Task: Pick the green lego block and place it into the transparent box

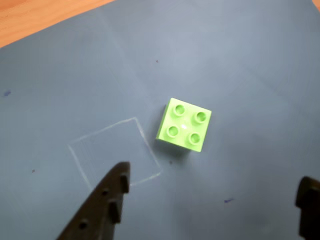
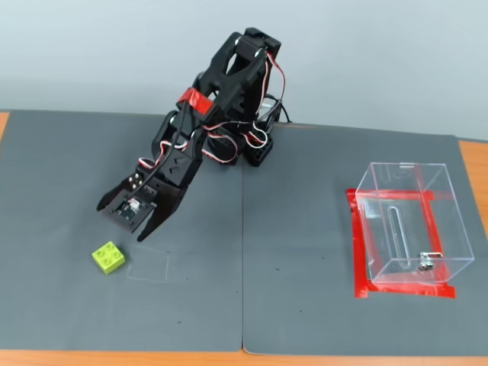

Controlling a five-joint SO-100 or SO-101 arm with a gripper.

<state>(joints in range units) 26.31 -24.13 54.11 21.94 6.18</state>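
The mat (image 2: 305, 320) fills the fixed view; the clear box (image 2: 408, 221) stands at right, the arm's gripper (image 2: 126, 223) hovers spread at left. Centre it over the green block (image 2: 108, 257), lower left, then descend squarely

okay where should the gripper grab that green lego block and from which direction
Probably from above, closing on two opposite flat side walls of the block. It sits upright, studs up, alone on the mat, so the sides are free. The open gripper already hangs over it; the block sits turned, so line the fingers up with its walls.
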